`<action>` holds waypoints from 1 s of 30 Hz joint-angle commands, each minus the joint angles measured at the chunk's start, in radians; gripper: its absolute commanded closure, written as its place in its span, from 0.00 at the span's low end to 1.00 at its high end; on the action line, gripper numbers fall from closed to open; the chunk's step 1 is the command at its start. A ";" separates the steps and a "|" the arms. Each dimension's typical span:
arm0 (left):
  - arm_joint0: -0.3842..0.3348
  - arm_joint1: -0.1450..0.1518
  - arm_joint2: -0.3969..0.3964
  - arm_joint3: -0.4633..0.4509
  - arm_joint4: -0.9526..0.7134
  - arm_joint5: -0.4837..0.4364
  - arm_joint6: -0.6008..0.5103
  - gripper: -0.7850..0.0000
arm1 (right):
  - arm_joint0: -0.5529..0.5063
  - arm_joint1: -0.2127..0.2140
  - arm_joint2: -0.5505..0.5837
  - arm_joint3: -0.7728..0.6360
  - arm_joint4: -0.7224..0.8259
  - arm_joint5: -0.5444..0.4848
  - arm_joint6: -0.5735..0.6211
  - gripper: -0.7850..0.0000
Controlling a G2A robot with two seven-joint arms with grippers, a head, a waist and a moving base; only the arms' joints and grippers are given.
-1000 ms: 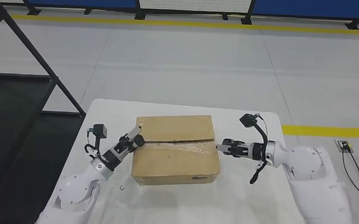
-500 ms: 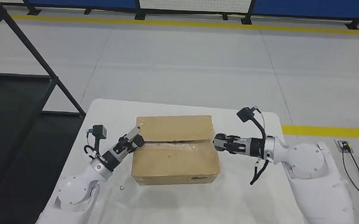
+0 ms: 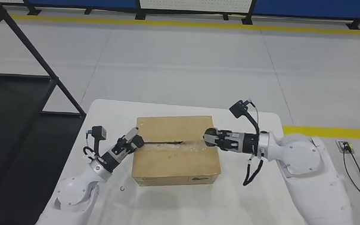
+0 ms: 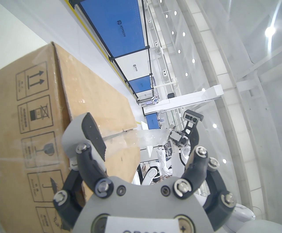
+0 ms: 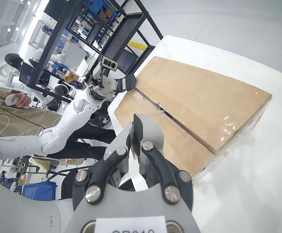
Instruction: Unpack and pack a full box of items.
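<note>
The box [image 3: 175,157] sits closed on the worktop [image 3: 242,198], nothing unpacked. At its left end the left gripper [image 3: 137,135] rests with jaws released. At its right end the right gripper [image 3: 206,137] clenches the partly lifted clear tape [image 4: 149,138]. Unsealing looks barely begun.

Both arms are wearing glossy white shells. In the top view the left arm [image 3: 76,195] is sitting toward 7 o'clock of the table and the right arm [image 3: 292,155] toward 4 o'clock. Each wrist is carrying a black camera box on a bracket: the left camera [image 3: 97,132] and the right camera [image 3: 238,107]. A black cable [image 3: 249,171] is looping off the right forearm at its 6 o'clock. The left gripper [image 3: 137,139] and right gripper [image 5: 137,125] are showing grey metal bases and black linkage bars pinned with silver screws [image 5: 170,194]. Their light grey fingers [image 4: 72,136] are faced with black pads [image 4: 93,134]. Each base is bearing a white printed label [image 5: 131,224].
</note>
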 commanded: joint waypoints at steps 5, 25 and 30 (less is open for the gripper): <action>-0.005 0.000 0.003 0.009 -0.006 0.000 -0.009 0.00 | 0.004 0.003 -0.015 -0.025 0.017 -0.021 -0.010 1.00; -0.028 0.000 0.026 0.027 0.000 0.034 -0.010 0.00 | 0.016 0.016 -0.043 -0.065 0.004 -0.134 -0.058 1.00; -0.028 0.000 0.027 0.029 -0.001 0.034 -0.008 0.00 | 0.014 0.020 -0.052 -0.079 -0.014 -0.189 -0.078 1.00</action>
